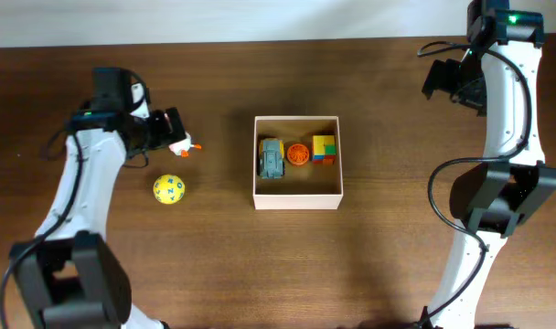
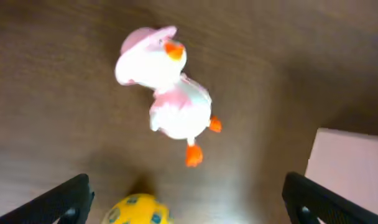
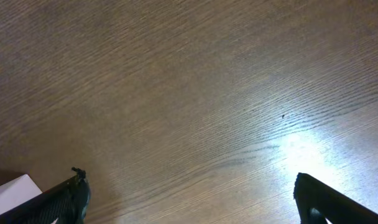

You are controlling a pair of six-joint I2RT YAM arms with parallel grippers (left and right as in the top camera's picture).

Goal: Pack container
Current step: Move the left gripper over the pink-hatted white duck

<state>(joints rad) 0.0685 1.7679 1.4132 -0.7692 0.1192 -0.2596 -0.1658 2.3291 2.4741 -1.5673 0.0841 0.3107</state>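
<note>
Now the left gripper [image 2: 186,186] is held spread wide, nothing grasped; the white toy duck with orange beak and feet [image 2: 170,93] lies ahead of its jaws. The yellow blue-marked ball [image 2: 136,210], just beside one finger [image 2: 71,202], could be knocked rolling on closing. The square white-walled, tan-lined container [image 1: 296,200], beyond the other finger, is seen partly filled. The right gripper [image 3: 189,179] is spread too.

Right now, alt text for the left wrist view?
A white toy duck with orange beak and feet lies on the dark wood table, ahead of the open left gripper. A yellow ball peeks in at the bottom edge, and a corner of the white container shows at right.
</note>
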